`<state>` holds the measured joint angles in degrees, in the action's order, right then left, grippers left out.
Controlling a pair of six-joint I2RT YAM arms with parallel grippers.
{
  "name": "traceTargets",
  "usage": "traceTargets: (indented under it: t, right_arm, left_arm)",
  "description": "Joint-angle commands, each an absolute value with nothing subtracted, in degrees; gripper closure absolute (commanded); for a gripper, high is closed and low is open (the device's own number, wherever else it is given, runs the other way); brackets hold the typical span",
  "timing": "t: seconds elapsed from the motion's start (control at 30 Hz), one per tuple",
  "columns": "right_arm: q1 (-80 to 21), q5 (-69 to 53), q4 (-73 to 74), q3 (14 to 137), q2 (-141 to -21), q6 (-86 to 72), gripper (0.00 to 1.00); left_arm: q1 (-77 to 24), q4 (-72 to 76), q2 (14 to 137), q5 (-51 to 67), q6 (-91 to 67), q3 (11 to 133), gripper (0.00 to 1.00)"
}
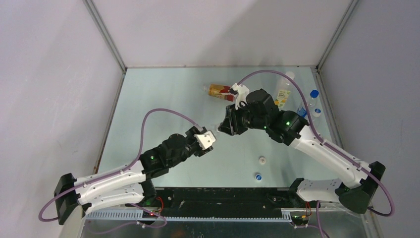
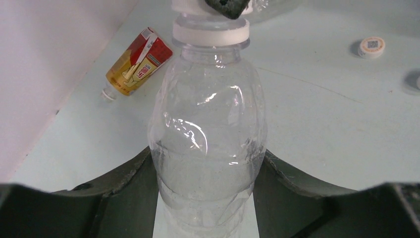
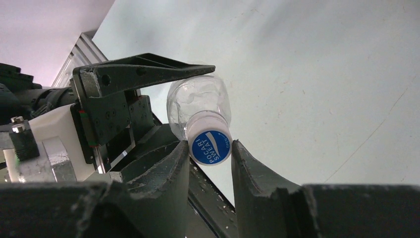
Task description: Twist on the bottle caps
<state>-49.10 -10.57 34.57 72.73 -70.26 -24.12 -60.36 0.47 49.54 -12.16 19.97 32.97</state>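
A clear unlabelled bottle (image 2: 208, 139) is gripped round its body by my left gripper (image 2: 207, 154), jaws pressed on both sides. On its neck sits a blue-topped cap (image 3: 210, 148), and my right gripper (image 3: 210, 145) is shut on that cap's sides. From above, the two grippers face each other mid-table, left (image 1: 210, 139) and right (image 1: 224, 128); the bottle between them barely shows. An amber bottle with a red-orange label (image 1: 220, 91) lies uncapped at the back. A white cap (image 1: 262, 159) and a blue cap (image 1: 258, 176) lie loose near the front.
A yellow-labelled clear bottle (image 1: 283, 96) and a blue-labelled bottle (image 1: 308, 106) lie at the back right by the wall. The enclosure walls close in on the left, back and right. A black rail (image 1: 223, 196) runs along the near edge.
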Motion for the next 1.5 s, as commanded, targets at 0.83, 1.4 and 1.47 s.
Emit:
traceTargets:
  t: [0.83, 1.4, 1.47]
  right_arm:
    - [-44.18, -25.20, 35.38, 73.56, -59.59, 9.29, 0.19]
    - [-44.09, -36.91, 37.08, 73.57, -60.67, 16.33, 0.37]
    - [-44.06, -37.53, 37.53, 73.56, -60.71, 16.79, 0.37]
  left_arm:
    - [-54.23, 1.01, 44.95, 13.85, 13.05, 35.43, 1.00]
    - [-54.23, -2.27, 47.87, 19.89, 15.05, 39.27, 1.00]
    - [-54.23, -2.69, 47.85, 19.95, 15.25, 39.55, 1.00]
